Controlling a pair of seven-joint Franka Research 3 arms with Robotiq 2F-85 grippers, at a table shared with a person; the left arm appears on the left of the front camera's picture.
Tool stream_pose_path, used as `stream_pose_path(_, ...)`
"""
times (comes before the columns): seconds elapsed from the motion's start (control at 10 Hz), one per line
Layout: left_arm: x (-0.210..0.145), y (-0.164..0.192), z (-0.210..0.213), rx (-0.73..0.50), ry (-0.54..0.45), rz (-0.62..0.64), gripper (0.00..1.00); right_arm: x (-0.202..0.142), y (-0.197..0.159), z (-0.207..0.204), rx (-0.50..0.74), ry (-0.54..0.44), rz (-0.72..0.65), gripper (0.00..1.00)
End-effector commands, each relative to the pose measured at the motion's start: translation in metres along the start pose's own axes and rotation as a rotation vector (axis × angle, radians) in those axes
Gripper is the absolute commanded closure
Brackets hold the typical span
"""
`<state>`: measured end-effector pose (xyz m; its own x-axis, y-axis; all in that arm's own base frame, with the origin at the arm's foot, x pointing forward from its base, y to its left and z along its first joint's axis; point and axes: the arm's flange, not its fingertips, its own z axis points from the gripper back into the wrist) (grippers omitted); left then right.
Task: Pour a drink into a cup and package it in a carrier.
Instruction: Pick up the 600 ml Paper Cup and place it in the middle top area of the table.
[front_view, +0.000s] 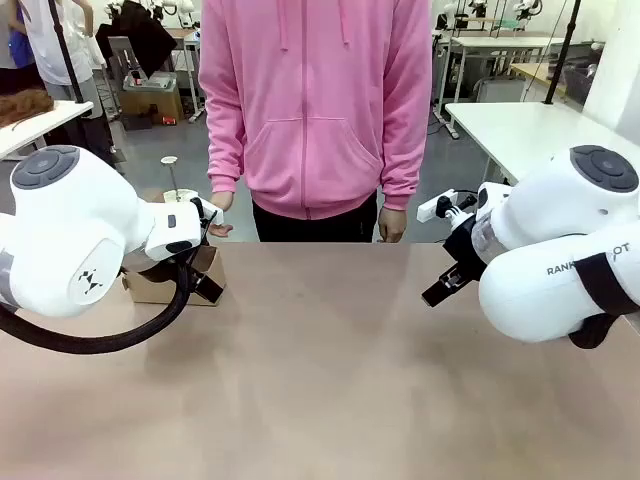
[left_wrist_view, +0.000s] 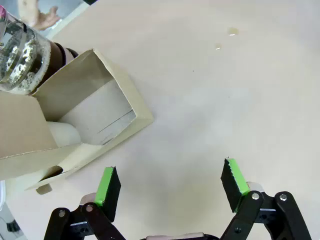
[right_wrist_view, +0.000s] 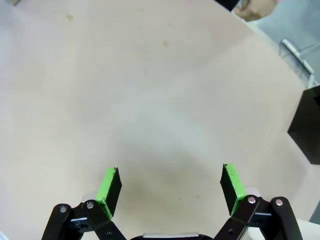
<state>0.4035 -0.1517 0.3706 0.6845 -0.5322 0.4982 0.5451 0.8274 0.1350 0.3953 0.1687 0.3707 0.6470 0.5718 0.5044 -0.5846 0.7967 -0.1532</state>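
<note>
The brown cardboard carrier (left_wrist_view: 85, 107) lies just ahead and left of my left gripper (left_wrist_view: 170, 182), which hangs open over bare table, apart from it. One compartment gapes empty. A pale rounded shape (left_wrist_view: 65, 134) sits beside the carrier's handle panel; I cannot tell whether it is the cup. Beyond the carrier stands the glass press jug (left_wrist_view: 17, 57), with a band of the dark brown drink (left_wrist_view: 59, 52) showing through it. In the front view my left arm (front_view: 70, 240) covers most of the carrier (front_view: 150, 288). My right gripper (right_wrist_view: 170, 185) is open above empty tabletop.
A person in a pink hoodie (front_view: 315, 100) stands at the far edge, one hand (left_wrist_view: 42, 17) near the jug. A black block (right_wrist_view: 307, 120) sits off the right gripper's side. Small wet spots (left_wrist_view: 231, 31) mark the table. The table's middle (front_view: 330, 350) is bare.
</note>
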Motion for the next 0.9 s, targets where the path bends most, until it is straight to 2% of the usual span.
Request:
stream_pose_path(0.0,0.0000,0.0000,0.0000,0.000,0.000,0.000,0.00,0.0000,0.0000,0.0000,0.000,0.000,0.000,0.00)
stream_pose_path(0.8,0.0000,0.0000,0.0000,0.000,0.000,0.000,0.00,0.0000,0.0001,-0.0001,0.000,0.000,0.001,0.00)
